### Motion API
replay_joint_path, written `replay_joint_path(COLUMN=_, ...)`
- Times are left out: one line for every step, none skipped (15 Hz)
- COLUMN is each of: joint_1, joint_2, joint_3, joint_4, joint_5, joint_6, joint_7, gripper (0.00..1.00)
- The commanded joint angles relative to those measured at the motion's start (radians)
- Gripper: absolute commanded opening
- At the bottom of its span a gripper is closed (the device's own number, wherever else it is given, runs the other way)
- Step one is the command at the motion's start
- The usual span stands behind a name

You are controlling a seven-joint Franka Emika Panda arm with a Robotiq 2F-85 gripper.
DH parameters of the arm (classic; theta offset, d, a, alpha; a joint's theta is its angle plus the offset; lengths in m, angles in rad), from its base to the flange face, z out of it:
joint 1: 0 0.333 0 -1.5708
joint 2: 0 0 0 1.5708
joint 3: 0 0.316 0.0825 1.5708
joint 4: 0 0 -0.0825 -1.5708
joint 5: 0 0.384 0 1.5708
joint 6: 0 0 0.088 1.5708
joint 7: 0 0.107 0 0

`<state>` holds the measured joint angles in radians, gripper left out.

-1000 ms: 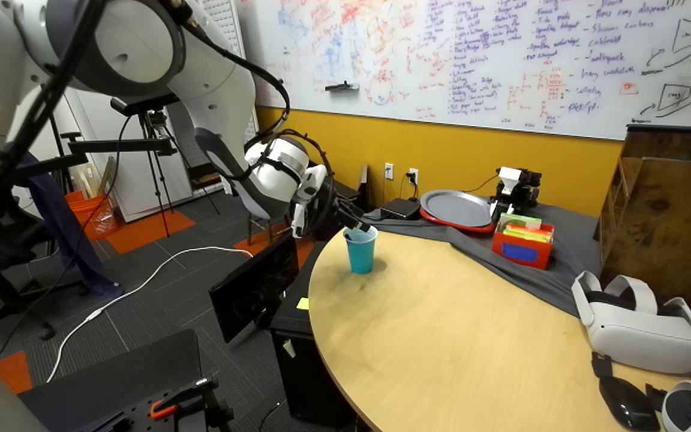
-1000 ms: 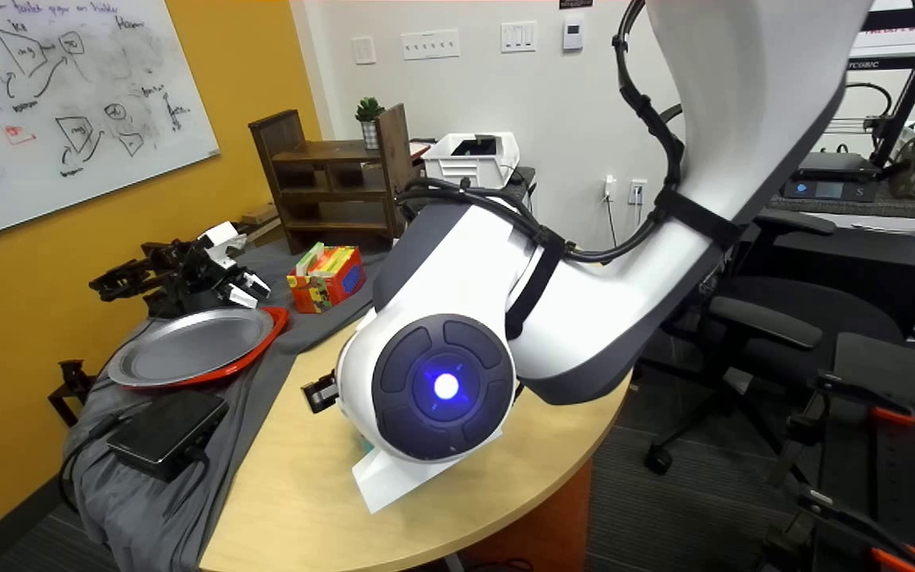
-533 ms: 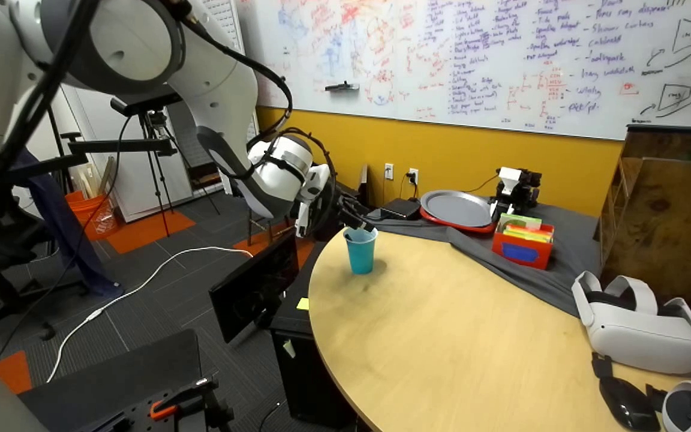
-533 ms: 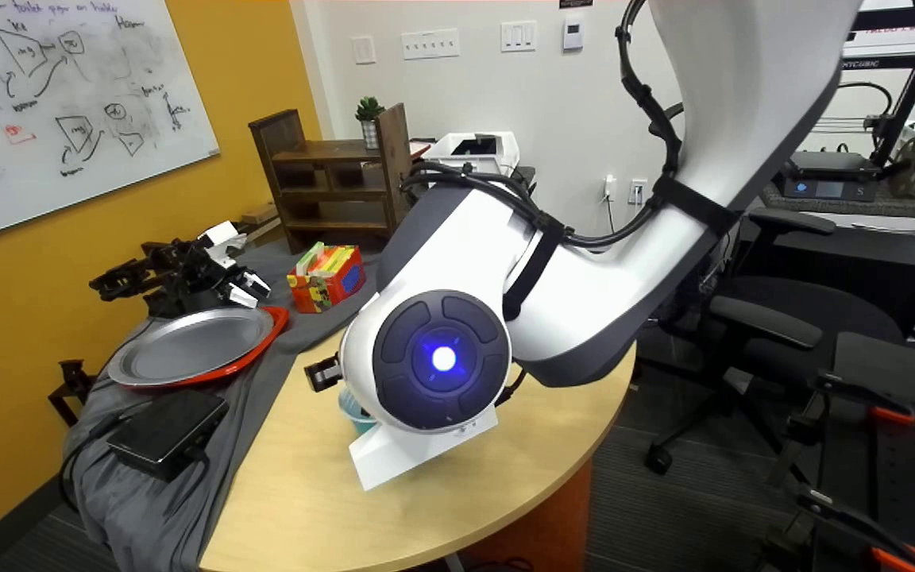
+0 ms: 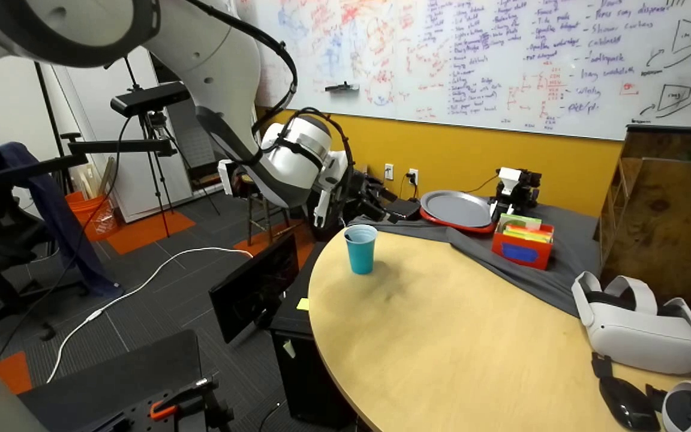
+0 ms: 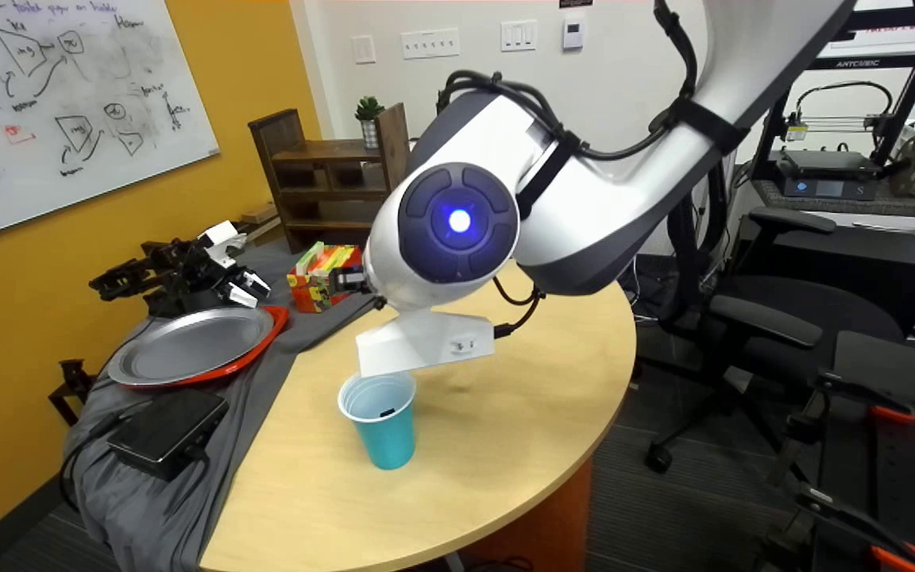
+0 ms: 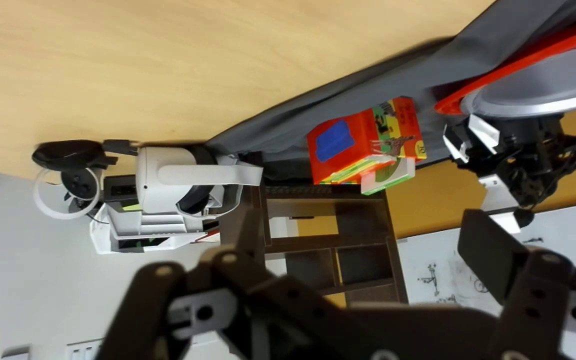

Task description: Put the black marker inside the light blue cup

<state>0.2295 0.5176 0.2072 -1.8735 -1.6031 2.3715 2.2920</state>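
Note:
The light blue cup stands upright on the round wooden table near its edge; it also shows in an exterior view. A small black piece, the black marker, shows inside the cup, with most of it hidden by the cup wall. My gripper is above and behind the cup, apart from it. In the wrist view my gripper has its fingers spread wide with nothing between them. The cup and marker are out of the wrist view.
A grey plate on a red tray, a black box and a red card box sit on the grey cloth. A white headset lies on the table. A dark wooden shelf stands behind.
My gripper has risen up and away from the cup's rim, and the arm has lifted with it. The cup, formerly half covered, now shows fully and has stayed in place.

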Motion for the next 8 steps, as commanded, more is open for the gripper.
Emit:
replay_joint_path(joint_1=-0.059, joint_2=-0.083, joint_3=-0.021, joint_4=-0.067, joint_5=0.003, joint_6=0.086, joint_7=0.054, gripper=1.00)
replay_joint_path(joint_1=-0.075, joint_2=-0.092, joint_3=-0.028, joint_4=-0.072, joint_5=0.003, joint_6=0.108, joint_7=0.050, gripper=1.00)
replay_joint_path(joint_1=-0.089, joint_2=-0.099, joint_3=-0.036, joint_4=-0.075, joint_5=0.002, joint_6=0.130, joint_7=0.049, gripper=1.00)
replay_joint_path(joint_1=-0.104, joint_2=-0.105, joint_3=-0.044, joint_4=-0.078, joint_5=0.003, joint_6=0.154, joint_7=0.041, gripper=1.00)
replay_joint_path(joint_1=-0.119, joint_2=-0.105, joint_3=-0.051, joint_4=-0.075, joint_5=0.001, joint_6=0.181, joint_7=0.035, gripper=1.00)
replay_joint_path(joint_1=-0.132, joint_2=-0.106, joint_3=-0.060, joint_4=-0.073, joint_5=0.002, joint_6=0.204, joint_7=0.030, gripper=1.00)
replay_joint_path(joint_1=-0.101, joint_2=-0.069, joint_3=-0.056, joint_4=-0.038, joint_5=0.006, joint_6=0.156, joint_7=0.013, gripper=1.00)
replay_joint_path(joint_1=-0.113, joint_2=-0.071, joint_3=-0.063, joint_4=-0.038, joint_5=0.007, joint_6=0.176, joint_7=0.013, gripper=1.00)
